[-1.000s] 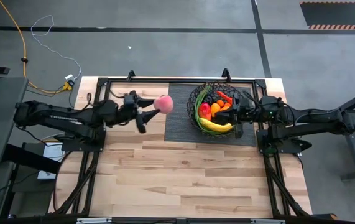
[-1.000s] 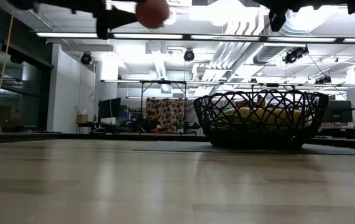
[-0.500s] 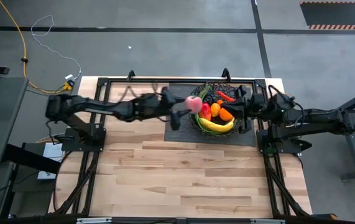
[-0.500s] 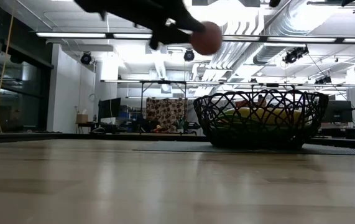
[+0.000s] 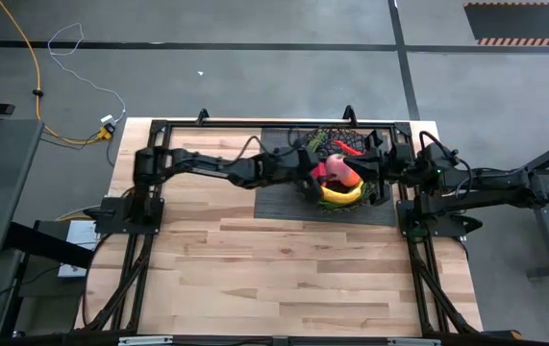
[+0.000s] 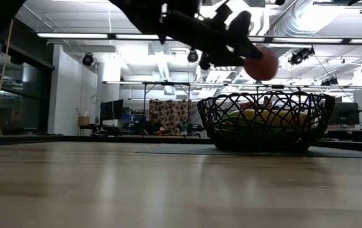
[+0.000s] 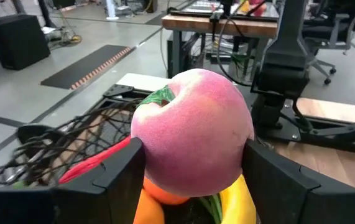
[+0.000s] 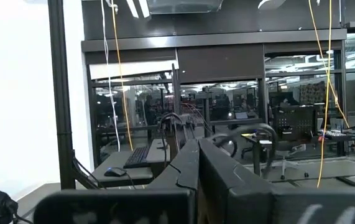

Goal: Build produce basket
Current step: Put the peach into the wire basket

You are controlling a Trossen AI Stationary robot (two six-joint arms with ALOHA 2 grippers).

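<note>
The black wire basket [image 5: 324,144] stands on a flat dark ribbed mat [image 5: 279,187] at the table's far right. It holds a yellow banana [image 5: 341,196], an orange [image 5: 348,179], a red pepper [image 5: 347,148] and other produce. My left gripper [image 5: 324,173] reaches from the left and is shut on a pink-red peach [image 7: 193,134] above the basket. In the low view the peach [image 6: 261,63] hangs just over the basket's rim [image 6: 266,95]. My right gripper [image 5: 380,173] is beside the basket's right side, shut and empty, raised above the table. My left gripper pinches the peach's two opposite sides [image 7: 145,163] between its two fingers [image 7: 122,177]. The fingers come from the table's left, slanting a little down. The peach is lifted clear above the produce in the basket, its green-leafed stem end [image 7: 160,96] pointing up.
The light wooden tabletop [image 5: 293,269] lies open in front of the mat. Black frame rails [image 5: 255,123] run along the table's far edge and sides. The right arm [image 5: 486,183] stretches toward the right edge.
My left gripper has carried the peach toward the table's right edge, from left of the mat to over the basket, and lower, close to the rim. The peach has stayed in the hold. My right gripper has risen a little.
</note>
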